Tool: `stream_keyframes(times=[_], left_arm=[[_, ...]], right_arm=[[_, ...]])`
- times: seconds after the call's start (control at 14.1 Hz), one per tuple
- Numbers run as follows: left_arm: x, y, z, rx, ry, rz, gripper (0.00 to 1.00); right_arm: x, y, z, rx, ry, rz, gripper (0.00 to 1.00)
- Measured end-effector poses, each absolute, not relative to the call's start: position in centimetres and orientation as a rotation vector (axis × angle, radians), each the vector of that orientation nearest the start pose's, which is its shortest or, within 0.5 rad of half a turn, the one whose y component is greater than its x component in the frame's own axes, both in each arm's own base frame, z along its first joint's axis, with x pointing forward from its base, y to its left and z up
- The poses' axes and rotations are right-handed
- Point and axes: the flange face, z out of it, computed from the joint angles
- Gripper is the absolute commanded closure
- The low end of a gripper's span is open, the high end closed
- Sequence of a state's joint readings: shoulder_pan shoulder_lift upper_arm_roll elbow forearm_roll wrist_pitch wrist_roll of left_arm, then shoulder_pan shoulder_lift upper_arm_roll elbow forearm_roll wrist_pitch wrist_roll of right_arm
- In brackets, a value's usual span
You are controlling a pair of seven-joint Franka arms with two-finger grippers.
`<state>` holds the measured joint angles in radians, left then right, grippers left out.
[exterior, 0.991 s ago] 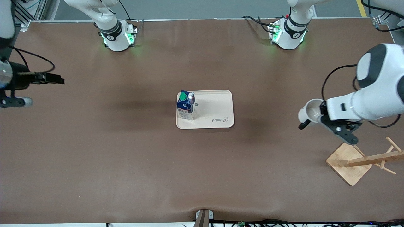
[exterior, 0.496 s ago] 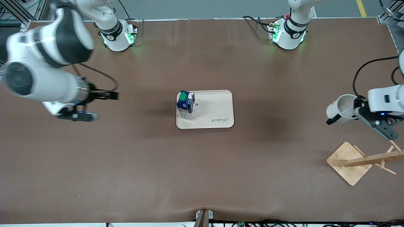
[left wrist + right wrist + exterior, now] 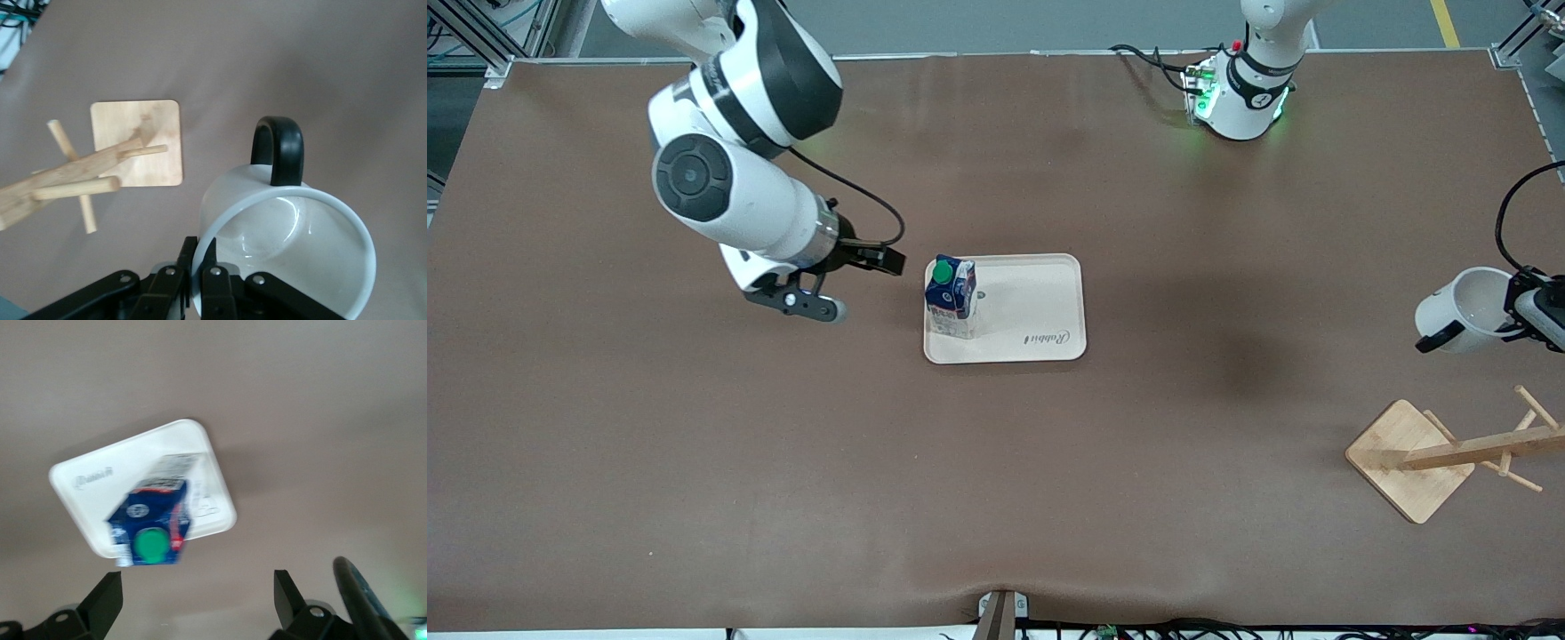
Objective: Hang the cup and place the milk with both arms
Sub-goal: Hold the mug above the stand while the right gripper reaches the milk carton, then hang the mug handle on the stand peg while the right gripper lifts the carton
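We see right end effector (image 3: pixel 876 260) now over bench (image 3: pixel 694 462) just beside tray (image 3: pixel 1040 307), having swept in from right arm's end within the last second; fingers (image 3: pixel 103 603) apart, empty. Milk (image 3: pixel 951 296) unmoved, upright on tray at edge toward right arm. Left end effector (image 3: pixel 200 283) clamped on cup (image 3: pixel 1463 309) rim, carried farther toward left arm's end, now over bench near wooden rack (image 3: pixel 1449 453). We judge milk grasp imminent, cup hang still ahead.
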<state>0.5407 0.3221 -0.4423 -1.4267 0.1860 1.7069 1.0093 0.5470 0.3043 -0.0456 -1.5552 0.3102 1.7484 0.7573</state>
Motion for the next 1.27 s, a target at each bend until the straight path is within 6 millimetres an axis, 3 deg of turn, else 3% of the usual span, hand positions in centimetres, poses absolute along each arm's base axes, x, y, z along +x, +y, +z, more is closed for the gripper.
stream_keyframes(times=[0.28, 0.5, 0.92, 1.13, 1.27], left_arm=[[64.8, 14.2, 52.1, -2.792, 1.351, 0.0, 1.0], [65.6, 14.9, 52.3, -2.795, 1.34, -0.036, 1.0], [66.7, 17.4, 52.1, -2.802, 1.287, -0.117, 1.0], [67.4, 18.3, 52.2, -2.821, 1.243, -0.148, 1.0], [67.7, 18.6, 52.0, -2.83, 1.219, -0.166, 1.0]], right_arm=[[53.1, 38.9, 43.2, -2.918, 0.55, 0.379, 0.0], [52.0, 41.6, 40.5, -2.956, 0.604, 0.364, 0.0], [52.6, 42.2, 37.0, -3.005, 0.615, 0.31, 0.0], [52.4, 42.6, 36.4, -3.008, 0.61, 0.309, 0.0], [52.0, 43.1, 36.0, -3.006, 0.602, 0.292, 0.5]])
